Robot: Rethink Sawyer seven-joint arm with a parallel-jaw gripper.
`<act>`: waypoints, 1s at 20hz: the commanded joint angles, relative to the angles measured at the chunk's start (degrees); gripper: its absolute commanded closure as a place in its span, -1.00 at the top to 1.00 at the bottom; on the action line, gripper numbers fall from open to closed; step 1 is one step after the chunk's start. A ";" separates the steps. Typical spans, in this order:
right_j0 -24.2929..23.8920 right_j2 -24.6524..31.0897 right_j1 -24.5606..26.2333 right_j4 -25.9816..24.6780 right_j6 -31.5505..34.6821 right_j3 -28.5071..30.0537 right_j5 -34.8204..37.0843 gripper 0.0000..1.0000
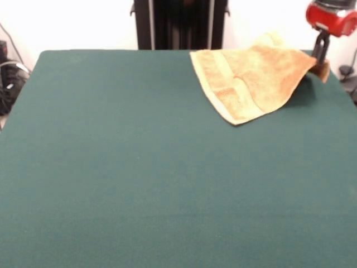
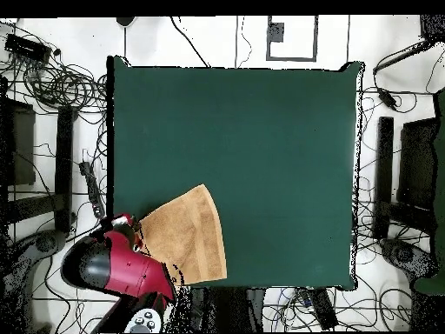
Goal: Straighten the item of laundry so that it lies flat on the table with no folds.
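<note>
I see the gripper closed on one corner of the towel, lifting that edge. The rest drapes onto the surface near its robot-side edge

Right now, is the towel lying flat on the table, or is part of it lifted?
Partly lifted. In the front view the towel rises toward its corner at the gripper, shadow beneath; its other end rests on the table.

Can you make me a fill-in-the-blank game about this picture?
1. The yellow-orange terry-cloth towel lies on the ____ felt table.
2. In the front view, the towel's ____ corner is lifted off the table.
3. The red and black robot gripper is shut on the ____.

Missing words: green; right; towel
</note>
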 commanded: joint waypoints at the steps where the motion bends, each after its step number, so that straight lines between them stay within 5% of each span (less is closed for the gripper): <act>1: 9.47 -12.23 5.20 -11.01 -6.58 -9.42 9.99 -1.00; 20: 6.54 -9.63 4.95 -22.00 2.07 -10.55 8.82 -1.00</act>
